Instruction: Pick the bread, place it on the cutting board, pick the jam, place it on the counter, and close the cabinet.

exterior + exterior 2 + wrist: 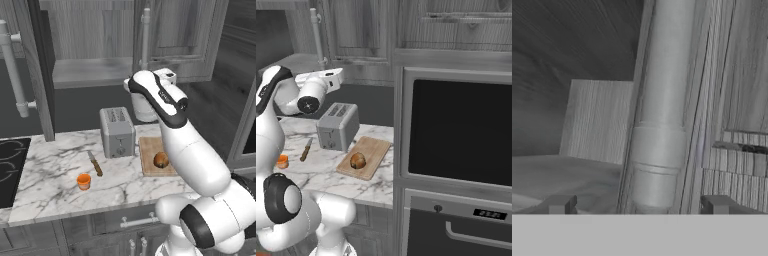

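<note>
The cabinet (105, 35) stands open, grey wood-grain, silver bar handle (662, 110) between gripper (639, 205) fingertips.

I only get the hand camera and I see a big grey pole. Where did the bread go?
Observer: The bread sits on the cutting board, right of the toaster.
Operator: And the jam?
Observer: The jam stands on the counter, near a knife.
Operator: What's my pole?
Observer: It's the handle of a closed cabinet door, with your claw open around it.
</note>
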You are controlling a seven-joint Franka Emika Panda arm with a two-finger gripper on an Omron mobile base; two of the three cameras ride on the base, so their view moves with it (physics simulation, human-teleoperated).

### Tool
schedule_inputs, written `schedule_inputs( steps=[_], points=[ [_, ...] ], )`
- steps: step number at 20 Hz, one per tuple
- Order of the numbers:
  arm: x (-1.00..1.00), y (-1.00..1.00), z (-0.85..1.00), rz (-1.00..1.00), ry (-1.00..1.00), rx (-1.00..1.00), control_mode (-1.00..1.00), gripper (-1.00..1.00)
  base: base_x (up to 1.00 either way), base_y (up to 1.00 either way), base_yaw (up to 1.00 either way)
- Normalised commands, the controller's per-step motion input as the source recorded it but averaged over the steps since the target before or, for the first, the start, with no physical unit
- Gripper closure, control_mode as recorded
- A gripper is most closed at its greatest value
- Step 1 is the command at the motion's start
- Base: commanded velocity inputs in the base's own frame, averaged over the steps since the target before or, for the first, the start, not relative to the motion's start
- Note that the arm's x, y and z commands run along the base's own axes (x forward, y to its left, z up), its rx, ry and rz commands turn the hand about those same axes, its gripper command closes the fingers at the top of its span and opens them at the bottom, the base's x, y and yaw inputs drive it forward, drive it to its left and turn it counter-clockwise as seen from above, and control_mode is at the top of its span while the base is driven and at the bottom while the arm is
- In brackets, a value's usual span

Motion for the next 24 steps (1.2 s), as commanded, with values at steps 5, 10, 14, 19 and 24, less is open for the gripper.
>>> schedule_inputs(
  steps=[5,10,14,19,24],
  points=[
    [-0.24,0.0,0.0,-0.05,0.0,0.0,-1.0,-1.0,0.0,0.0,0.0],
    [-0.46,0.0,0.01,-0.03,0.0,0.0,-1.0,-1.0,0.0,0.0,0.0],
    [-0.48,0.0,0.06,-0.03,0.0,0.0,-1.0,-1.0,0.0,0.0,0.0],
    [-0.47,0.0,0.12,-0.04,0.0,0.0,-1.0,-1.0,0.0,0.0,0.0],
    [-0.32,0.09,0.22,-0.02,0.0,0.0,-1.0,-1.0,0.0,0.0,0.0]
  ],
)
